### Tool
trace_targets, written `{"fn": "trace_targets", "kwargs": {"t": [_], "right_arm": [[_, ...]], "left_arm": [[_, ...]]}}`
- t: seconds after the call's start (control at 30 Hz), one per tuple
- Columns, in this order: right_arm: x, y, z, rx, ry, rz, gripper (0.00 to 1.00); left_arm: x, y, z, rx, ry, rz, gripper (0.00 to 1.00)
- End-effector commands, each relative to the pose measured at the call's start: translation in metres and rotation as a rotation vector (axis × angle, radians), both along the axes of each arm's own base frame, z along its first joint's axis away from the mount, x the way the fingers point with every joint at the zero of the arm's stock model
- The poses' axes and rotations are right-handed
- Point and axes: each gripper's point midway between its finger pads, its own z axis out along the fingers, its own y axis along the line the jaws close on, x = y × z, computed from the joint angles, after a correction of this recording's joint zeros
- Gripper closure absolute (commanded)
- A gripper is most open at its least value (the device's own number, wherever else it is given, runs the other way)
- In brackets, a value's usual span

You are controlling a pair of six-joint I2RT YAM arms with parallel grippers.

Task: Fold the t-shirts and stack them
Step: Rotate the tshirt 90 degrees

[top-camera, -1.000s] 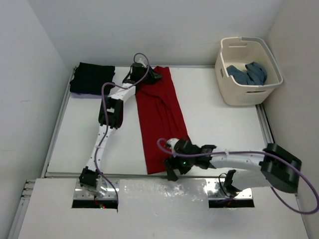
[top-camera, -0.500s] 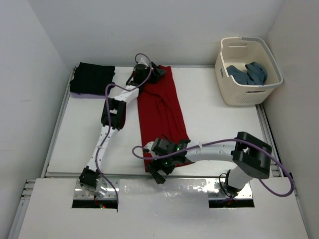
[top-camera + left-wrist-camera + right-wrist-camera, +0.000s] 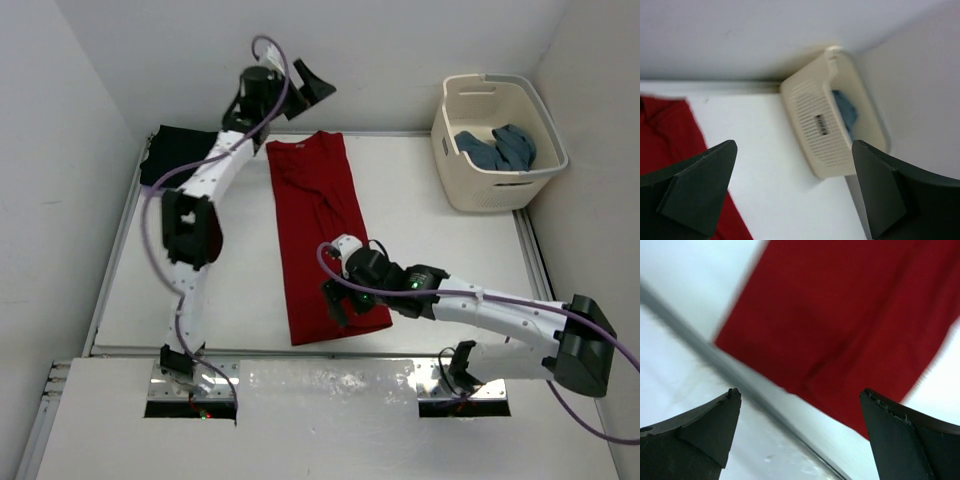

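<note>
The left gripper is held high over the far edge of the table. Its jaws are spread wide and nothing is gripped. In the left wrist view its fingers are seen far apart with only open space in the gap.

Below this gripper, toward the arm bases, the red t-shirt is laid flat as a long narrow strip running from the far edge to the near edge. Off to the gripper's right a cream basket is set at the far corner, and a teal t-shirt is crumpled inside it. To the gripper's left and lower down, a black t-shirt is folded at the other far corner.

The right gripper is poised over the near end of the red t-shirt, jaws fully apart and nothing held. In the right wrist view red cloth is seen beneath and ahead of the fingers, its hem close to a metal rail. The fingertips do not touch the cloth.
</note>
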Motion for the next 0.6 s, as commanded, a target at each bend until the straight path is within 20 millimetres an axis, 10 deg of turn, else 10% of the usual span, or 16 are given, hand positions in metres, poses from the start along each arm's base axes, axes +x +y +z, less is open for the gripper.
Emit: {"fn": "trace_targets", "kwargs": {"t": [0.0, 0.03, 0.07, 0.1, 0.17, 0.2, 0.23, 0.3, 0.33, 0.57], "right_arm": [[0.009, -0.043, -0.020, -0.163, -0.021, -0.125, 0.01], [0.010, -0.047, -0.022, -0.176, -0.029, -0.130, 0.01], [0.011, -0.052, -0.026, -0.184, -0.036, -0.146, 0.01], [0.013, -0.054, -0.028, -0.185, -0.037, -0.157, 0.01], [0.012, -0.051, -0.032, -0.185, -0.027, -0.131, 0.01], [0.012, -0.051, -0.038, -0.205, -0.020, -0.125, 0.02], [0.014, -0.048, -0.038, -0.206, -0.023, -0.118, 0.03], [0.014, -0.047, -0.045, -0.239, -0.008, -0.112, 0.10], [0.015, -0.043, -0.046, -0.237, -0.009, -0.094, 0.12], [0.003, -0.013, -0.057, -0.211, 0.026, 0.026, 0.32]], "left_arm": [[-0.090, 0.025, 0.113, 0.134, -0.172, -0.037, 0.00], [-0.104, 0.035, 0.103, 0.173, -0.130, -0.017, 0.00], [-0.122, 0.049, 0.044, 0.237, 0.048, 0.020, 0.00], [-0.143, 0.072, 0.070, 0.229, 0.029, 0.136, 0.00], [-0.183, 0.088, 0.005, 0.281, 0.142, 0.153, 0.00], [-0.207, 0.107, 0.026, 0.256, 0.106, 0.250, 0.00], [-0.233, 0.110, -0.023, 0.246, 0.195, 0.264, 0.00], [-0.271, 0.117, -0.022, 0.187, 0.167, 0.283, 0.00], [-0.292, 0.129, -0.065, 0.221, 0.256, 0.317, 0.00], [-0.398, 0.153, -0.168, 0.259, 0.510, 0.290, 0.00]]}}
